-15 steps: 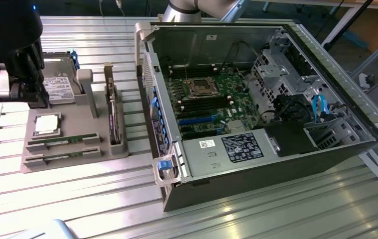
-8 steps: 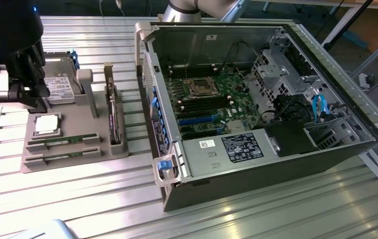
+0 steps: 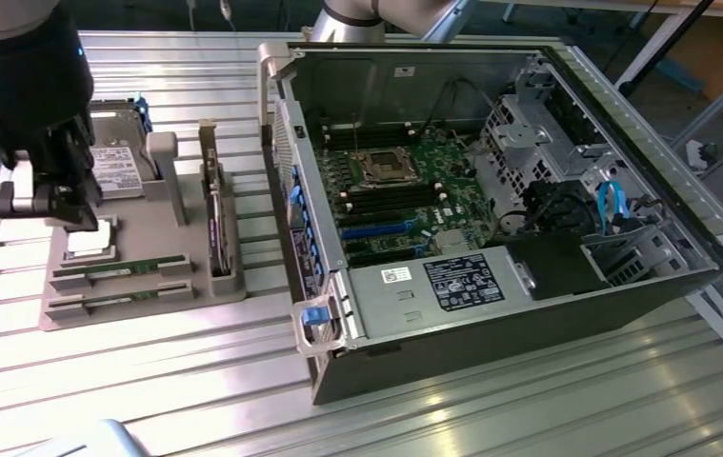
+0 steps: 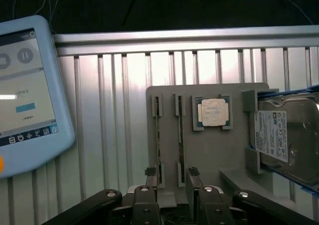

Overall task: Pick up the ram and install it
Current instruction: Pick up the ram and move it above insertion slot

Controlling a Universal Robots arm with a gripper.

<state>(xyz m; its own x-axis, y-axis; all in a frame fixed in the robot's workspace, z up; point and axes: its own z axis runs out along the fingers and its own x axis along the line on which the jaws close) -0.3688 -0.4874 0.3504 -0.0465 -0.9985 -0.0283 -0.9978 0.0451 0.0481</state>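
Note:
Two ram sticks, thin green boards, stand on edge in slots of a grey holder tray (image 3: 145, 249) on the exterior view's left: one ram (image 3: 120, 268) behind, the other (image 3: 117, 299) in front. In the wrist view they are thin edges, one ram (image 4: 180, 135) in line with the gap between the fingers, the other (image 4: 158, 135) beside it. My black gripper (image 3: 75, 214) hovers above the tray's back left part, near the silver processor (image 3: 91, 238). The gripper (image 4: 172, 177) is open, its fingertips (image 4: 151, 172) apart with nothing between them.
The tray also carries a hard drive (image 3: 113, 162), the processor (image 4: 213, 111) and an upright dark expansion card (image 3: 217, 228). The open computer case (image 3: 501, 314) lies on the exterior view's right with its motherboard (image 3: 399, 190) exposed. A blue-rimmed teach pendant (image 4: 25, 95) rests on the slatted table.

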